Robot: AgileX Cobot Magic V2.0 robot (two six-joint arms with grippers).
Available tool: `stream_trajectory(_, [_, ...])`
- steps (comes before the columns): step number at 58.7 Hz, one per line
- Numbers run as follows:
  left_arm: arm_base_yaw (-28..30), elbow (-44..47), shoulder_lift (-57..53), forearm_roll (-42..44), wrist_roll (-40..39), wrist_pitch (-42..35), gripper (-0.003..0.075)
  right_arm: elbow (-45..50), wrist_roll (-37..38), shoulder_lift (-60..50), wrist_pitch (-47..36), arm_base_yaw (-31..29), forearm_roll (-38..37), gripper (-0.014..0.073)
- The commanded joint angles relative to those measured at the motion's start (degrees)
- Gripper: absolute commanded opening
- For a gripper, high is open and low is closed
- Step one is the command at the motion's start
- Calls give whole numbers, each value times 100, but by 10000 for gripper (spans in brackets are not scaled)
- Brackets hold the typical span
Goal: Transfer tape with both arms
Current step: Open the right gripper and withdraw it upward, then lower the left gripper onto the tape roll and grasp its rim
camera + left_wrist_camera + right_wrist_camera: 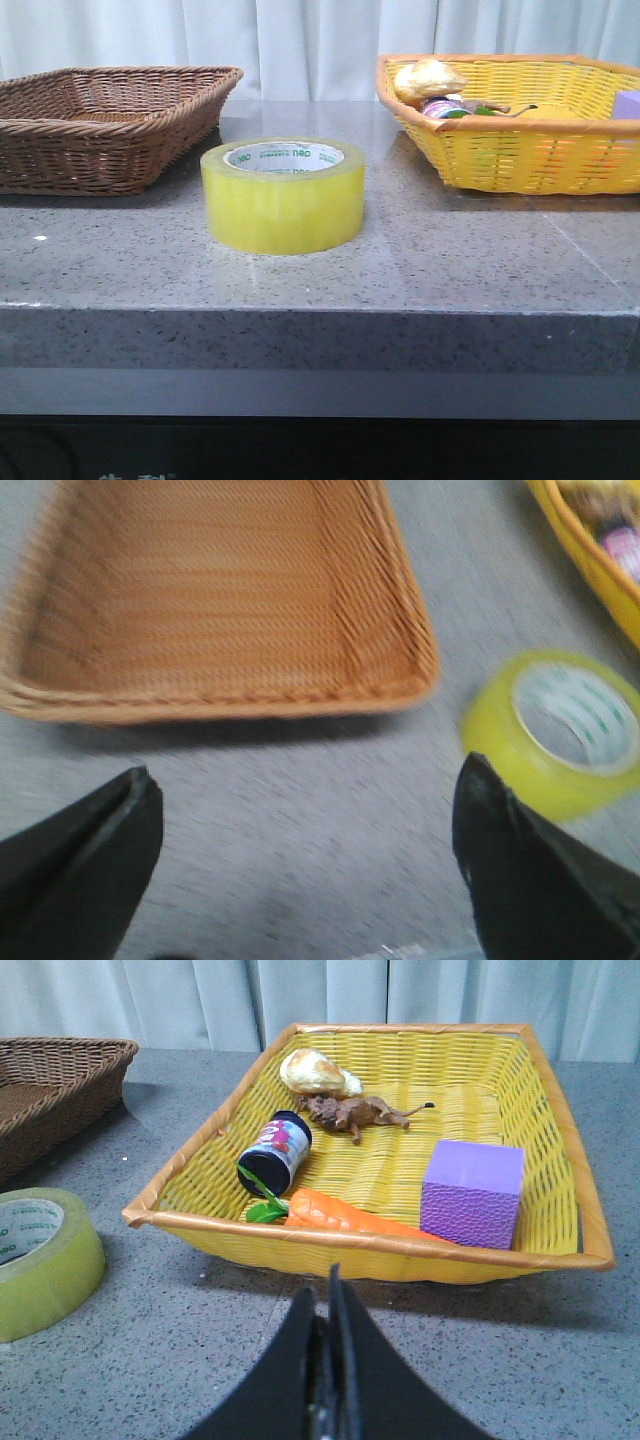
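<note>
The left arm's black fingers (305, 870) are spread wide apart, grasping nothing, one wedge-shaped tip at the lower left of its wrist frame and the other at the lower right, with bare speckled grey surface (300, 830) between them. The right arm's fingers (328, 1360) are pressed together at the bottom centre of its frame, with nothing between them.

The tape (283, 195) stands flat on the surface at the centre of the front frame, free of both arms: a wide ring of translucent yellow around a white core with green lettering. It sits just in front of the gap between two baskets.

The brown wicker basket (105, 125), upper left, is tightly woven and shows nothing inside. The yellow woven basket (560, 1160), upper right, holds a pale bun-like lump (318, 1072), a brown toy animal (358, 1113), a dark jar lying on its side (275, 1150), an orange carrot (345, 1212) with green leaves and a textured purple block (472, 1193).
</note>
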Motion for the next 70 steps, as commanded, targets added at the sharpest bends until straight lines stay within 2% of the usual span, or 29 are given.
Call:
stream_trajectory(1, [-434,-488,589,-232,-47,-21,586,-149,-12,34,-489,-37,19,-120])
stream_trajectory(9, [-975,-864,1523,-567,-47,-12,586,-149,-12,34,-489,-37,19,-120])
stream_trajectory(18, [-1276,-1249,2297,-877,-47,-12,586,-149,-12,34,-489,-37,19,-120])
stream_trajectory(39, [-1416,-2043,3766,-1281,-47,-171,586,-149,-12,34,-499,-37,19,-120])
stream_trajectory(62, [-1493,-2629,4518,-1333,-47,-275,584,-149,-12,34,-499,-37,19,-120])
stream_trajectory(65, [-1493,-2638,4526,-1333,-47,-275,564,-149,-12,34,-499,-37,19,-120])
stream_trajectory(70, [-1493,-2638,4526,-1333,-47,-275,484,-149,-12,34,-505,-37,19,-120])
